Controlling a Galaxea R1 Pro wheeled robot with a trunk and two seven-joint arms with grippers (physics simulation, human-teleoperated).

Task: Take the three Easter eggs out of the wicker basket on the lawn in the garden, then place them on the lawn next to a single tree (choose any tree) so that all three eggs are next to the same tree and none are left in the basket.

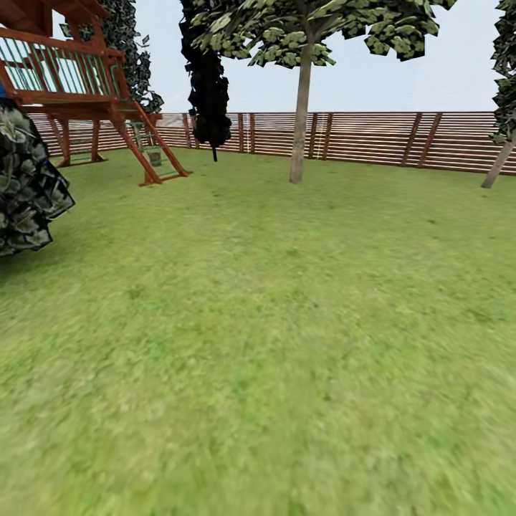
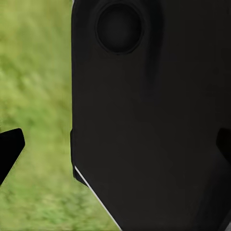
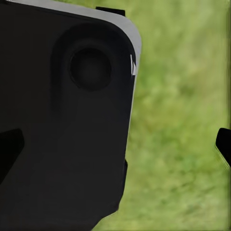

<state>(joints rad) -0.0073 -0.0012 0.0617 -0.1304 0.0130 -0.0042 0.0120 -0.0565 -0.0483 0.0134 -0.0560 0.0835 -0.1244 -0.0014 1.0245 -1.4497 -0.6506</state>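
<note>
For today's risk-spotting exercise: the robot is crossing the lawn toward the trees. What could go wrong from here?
1. The nearly black tree stands close to the pale-trunked tree; the robot might steer to the wrong one.
2. The play structure and dark bush crowd the left side, so drifting that way risks a bump.
3. The lawn ahead offers no basket or eggs to steer by.

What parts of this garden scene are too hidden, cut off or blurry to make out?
- Head view: the wooden play tower is cut off by the top and left edges.
- Head view: a tree at the right edge is mostly out of frame.
- Head view: the near lawn is blurred, with no detail.
- Left wrist view: a black robot part hides most of the grass.
- Right wrist view: a black robot part hides the grass behind it; whether either gripper is open is unclear.
</note>
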